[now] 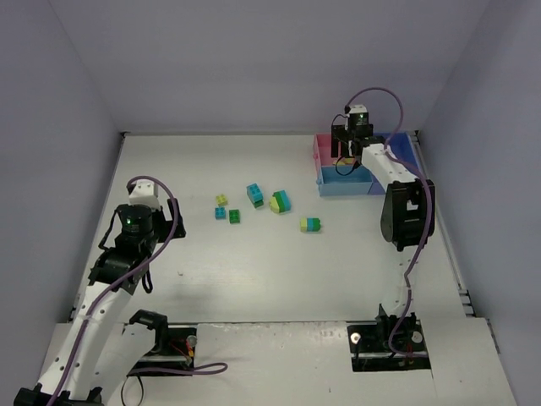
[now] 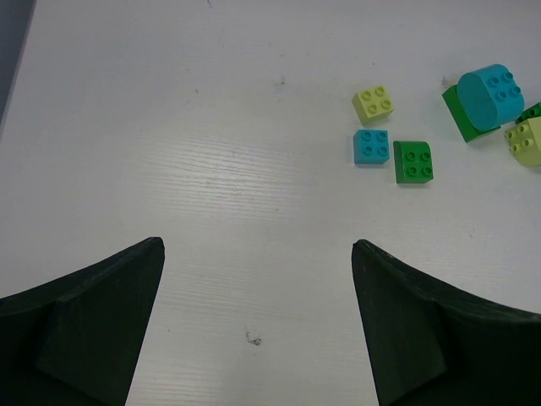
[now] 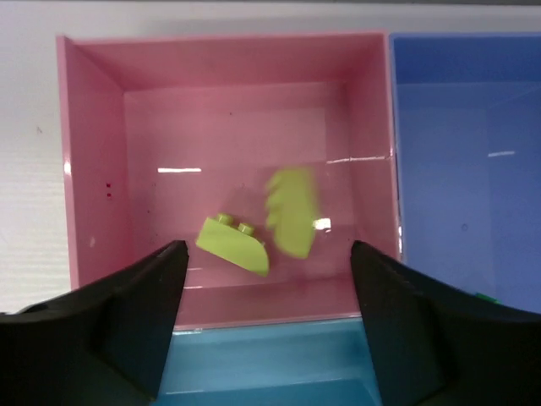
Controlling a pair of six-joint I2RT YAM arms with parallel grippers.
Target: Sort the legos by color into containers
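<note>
- The left two-finger gripper point(image 2: 258, 254) hangs over the bare white table point(image 2: 211, 169), jaws spread wide, holding nothing.
- Loose legos lie mid-table: a yellow-green square brick point(image 2: 374, 104), a cyan brick point(image 2: 371, 146) and a green brick point(image 2: 413, 161) close together, with a cyan-on-green stacked piece point(image 2: 486, 100) to their right.
- The right two-finger gripper point(image 3: 266, 254) hovers above the pink plastic tray point(image 3: 93, 169), jaws wide apart and empty.
- A yellow-green sloped brick point(image 3: 234, 245) and a blurred yellow-green piece point(image 3: 293, 211) are inside that tray.
- The darker blue tray point(image 3: 465, 169) adjoins its right side.

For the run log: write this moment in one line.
right gripper open above pink tray | two yellow-green legos inside, one blurred | left gripper open | other legos on table
</note>
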